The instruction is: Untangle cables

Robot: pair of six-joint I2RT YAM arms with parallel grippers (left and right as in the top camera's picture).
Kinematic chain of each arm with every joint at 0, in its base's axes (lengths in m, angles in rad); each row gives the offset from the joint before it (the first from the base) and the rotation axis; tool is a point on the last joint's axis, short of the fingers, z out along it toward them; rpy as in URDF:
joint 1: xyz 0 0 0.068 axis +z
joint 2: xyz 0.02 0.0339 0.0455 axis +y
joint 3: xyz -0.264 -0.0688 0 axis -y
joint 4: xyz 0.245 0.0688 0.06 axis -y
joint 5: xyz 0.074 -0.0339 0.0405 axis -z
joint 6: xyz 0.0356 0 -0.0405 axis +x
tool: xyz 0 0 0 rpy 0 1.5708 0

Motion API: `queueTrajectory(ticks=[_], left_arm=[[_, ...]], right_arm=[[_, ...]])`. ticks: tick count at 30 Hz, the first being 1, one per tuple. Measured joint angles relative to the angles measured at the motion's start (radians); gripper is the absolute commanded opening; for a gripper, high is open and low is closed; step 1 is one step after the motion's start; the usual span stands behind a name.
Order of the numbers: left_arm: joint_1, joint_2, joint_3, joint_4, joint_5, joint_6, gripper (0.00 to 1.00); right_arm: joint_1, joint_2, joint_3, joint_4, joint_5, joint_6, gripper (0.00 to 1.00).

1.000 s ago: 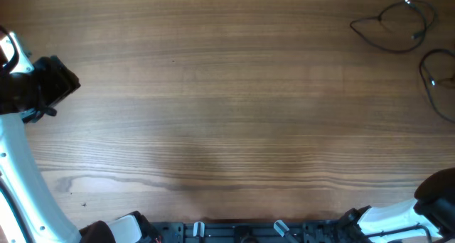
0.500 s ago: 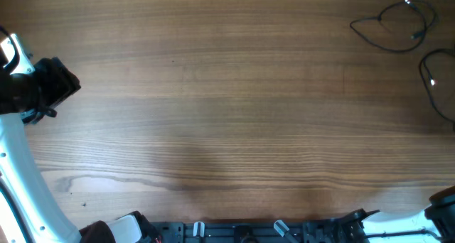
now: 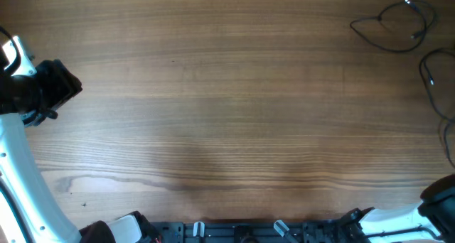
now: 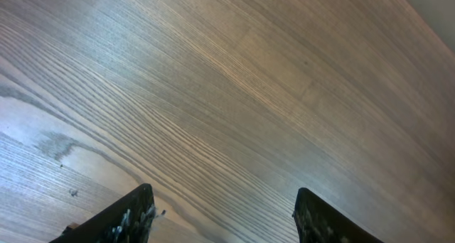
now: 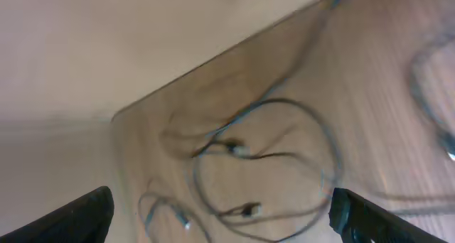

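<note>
Cables (image 3: 416, 35), thin dark limp wires in loose loops with tiny plugs, lie at the far right corner of the brown wood-grain table (image 3: 213, 94). They look light, floppy and quick to snag, so a plug end or a free stretch seems the best hold. The right gripper (image 5: 220, 211) hangs over them, spread wide and empty. The left gripper (image 4: 224, 211), well apart at the left edge, is parted and holds nothing.

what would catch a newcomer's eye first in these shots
The wide wooden table fills the overhead view, and the thin dark cables lie in loose loops along its right edge. The left gripper hangs open over plain wood at the left edge; the right gripper is open too, with cables blurred in its view.
</note>
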Motion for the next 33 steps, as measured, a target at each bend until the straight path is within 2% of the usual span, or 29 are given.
queueTrajectory(ticks=[3, 8, 11, 12, 13, 16, 20, 24, 28, 33], left_arm=[[0.000, 0.000, 0.000, 0.005, 0.000, 0.000, 0.65], [0.000, 0.000, 0.000, 0.007, 0.008, 0.000, 0.65], [0.000, 0.000, 0.000, 0.000, 0.011, 0.000, 0.66], [0.000, 0.000, 0.000, -0.001, 0.011, 0.000, 0.66], [0.000, 0.000, 0.000, -0.001, 0.011, 0.000, 0.66], [0.000, 0.000, 0.000, -0.002, 0.011, 0.000, 0.66], [0.000, 0.000, 0.000, -0.001, 0.018, 0.000, 0.66], [0.000, 0.000, 0.000, -0.007, 0.021, -0.001, 0.65], [0.000, 0.000, 0.000, -0.020, 0.026, -0.001, 0.65], [0.000, 0.000, 0.000, -0.027, 0.027, -0.001, 0.64]], right_arm=[[0.194, -0.018, 0.000, 0.069, -0.065, -0.168, 1.00], [0.636, 0.034, -0.001, 0.255, -0.090, -0.561, 1.00], [0.714, 0.177, 0.000, 0.339, -0.193, -0.903, 0.99], [0.725, 0.220, 0.000, 0.339, -0.187, -0.961, 0.84], [0.740, 0.278, 0.000, 0.338, -0.157, -1.023, 0.04], [0.790, 0.370, 0.000, 0.346, -0.107, -1.091, 0.04], [0.882, 0.424, 0.000, 0.323, -0.112, -1.089, 0.04], [0.989, 0.437, 0.002, 0.429, -0.104, -1.089, 0.04], [0.900, 0.538, 0.002, 0.485, -0.058, -1.088, 0.04], [0.621, 0.549, 0.016, 0.503, -0.012, -1.123, 0.04]])
